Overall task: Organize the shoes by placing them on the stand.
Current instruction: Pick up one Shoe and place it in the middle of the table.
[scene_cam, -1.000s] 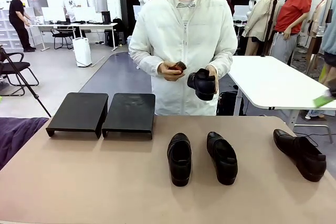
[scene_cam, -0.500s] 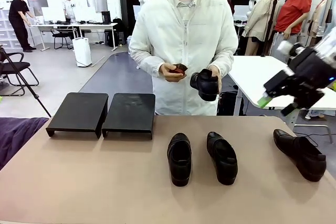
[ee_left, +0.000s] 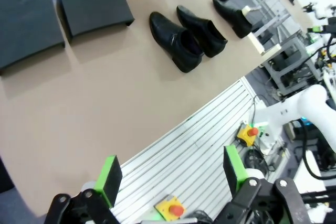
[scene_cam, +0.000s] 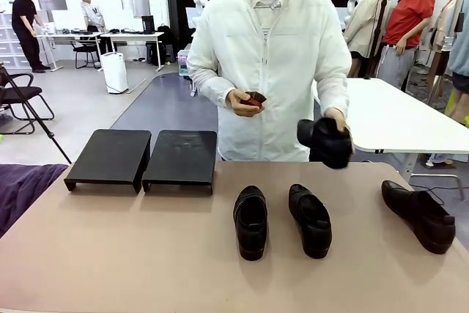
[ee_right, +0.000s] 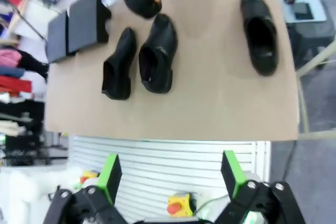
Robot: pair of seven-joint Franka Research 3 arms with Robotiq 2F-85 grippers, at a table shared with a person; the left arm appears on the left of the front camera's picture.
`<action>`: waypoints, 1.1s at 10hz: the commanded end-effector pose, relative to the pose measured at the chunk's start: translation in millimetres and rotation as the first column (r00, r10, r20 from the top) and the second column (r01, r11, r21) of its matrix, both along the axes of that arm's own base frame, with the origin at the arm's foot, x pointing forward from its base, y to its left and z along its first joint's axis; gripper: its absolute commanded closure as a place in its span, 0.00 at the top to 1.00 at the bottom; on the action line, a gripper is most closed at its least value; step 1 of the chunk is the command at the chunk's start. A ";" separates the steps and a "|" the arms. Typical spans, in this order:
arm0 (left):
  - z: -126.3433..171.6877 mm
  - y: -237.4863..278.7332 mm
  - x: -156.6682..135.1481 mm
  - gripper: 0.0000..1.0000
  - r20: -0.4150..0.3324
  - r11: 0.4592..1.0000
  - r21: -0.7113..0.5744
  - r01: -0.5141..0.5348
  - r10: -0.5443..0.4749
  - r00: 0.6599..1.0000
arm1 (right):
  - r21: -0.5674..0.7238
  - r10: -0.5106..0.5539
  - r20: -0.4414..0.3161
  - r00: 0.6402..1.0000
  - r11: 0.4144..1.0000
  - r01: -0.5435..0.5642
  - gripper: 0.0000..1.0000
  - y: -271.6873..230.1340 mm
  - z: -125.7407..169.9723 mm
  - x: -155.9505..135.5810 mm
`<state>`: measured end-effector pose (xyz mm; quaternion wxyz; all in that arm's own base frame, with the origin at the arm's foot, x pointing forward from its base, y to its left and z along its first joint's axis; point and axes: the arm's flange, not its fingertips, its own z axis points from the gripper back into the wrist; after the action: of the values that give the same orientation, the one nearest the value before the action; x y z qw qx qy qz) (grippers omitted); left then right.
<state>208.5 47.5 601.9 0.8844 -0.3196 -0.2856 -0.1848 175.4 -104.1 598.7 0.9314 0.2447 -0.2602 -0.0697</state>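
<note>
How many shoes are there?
4. Side by side in the middle: left shoe and right shoe. A third shoe lies far right on the table. The fourth shoe is in the person's hand. None look hidden.

A purple cloth (scene_cam: 22, 192) lies at the lower left of the tan surface (scene_cam: 146, 254); a white table (scene_cam: 396, 119) stands upper right, and a black chair (scene_cam: 22, 95), perhaps folding, far left.

The stand's (scene_cam: 108, 156) two low black platforms sit side by side far-left, two glossy black shoes (scene_cam: 250, 221) upright at centre, a third shoe (scene_cam: 418, 215) far right, a fourth shoe (scene_cam: 326, 144) in a person's hand (scene_cam: 335, 116).
</note>
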 end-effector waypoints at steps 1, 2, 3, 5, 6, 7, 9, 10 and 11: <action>0.5 0.6 0.0 1.00 0.011 1.000 -0.011 0.019 -0.019 1.000 | 0.027 -0.058 0.034 0.998 0.998 0.057 1.00 1.1 -14.5 -15.4; 0.5 0.6 0.0 1.00 0.011 1.000 -0.011 0.019 -0.019 1.000 | 0.031 -0.058 0.022 0.998 0.998 0.057 1.00 0.5 -15.8 -14.0; 0.5 0.6 0.0 1.00 0.011 1.000 -0.011 0.019 -0.019 1.000 | 0.013 -0.051 0.010 0.999 0.999 0.051 1.00 3.6 -13.4 -10.4; 0.5 0.6 0.0 1.00 0.011 1.000 -0.011 0.019 -0.019 1.000 | 0.016 -0.101 0.057 0.993 0.995 0.100 1.00 -10.3 15.4 -25.4; 0.5 0.6 0.0 1.00 0.011 1.000 -0.011 0.019 -0.019 1.000 | 0.001 -0.114 0.128 0.985 0.993 0.115 1.00 -15.3 38.5 -45.9; 0.5 0.6 0.0 1.00 0.011 1.000 -0.011 0.019 -0.019 1.000 | -0.021 -0.150 0.200 0.968 0.987 0.158 1.00 -13.8 59.2 -68.5; 0.5 0.6 0.0 1.00 0.011 1.000 -0.011 0.019 -0.019 1.000 | -0.029 -0.179 0.233 0.956 0.981 0.191 1.00 -14.4 72.0 -82.5; 0.5 0.6 0.0 1.00 0.011 1.000 -0.011 0.019 -0.019 1.000 | -0.032 -0.173 0.230 0.958 0.982 0.185 1.00 -14.4 70.8 -81.9; 0.5 0.6 0.0 1.00 0.011 1.000 -0.011 0.019 -0.019 1.000 | -0.026 -0.167 0.227 0.959 0.984 0.178 1.00 -14.3 68.1 -80.3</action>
<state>208.5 47.6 602.0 0.8844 -0.3195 -0.2857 -0.1849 102.7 -123.0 677.7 0.8925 0.2030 -0.3849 -0.1189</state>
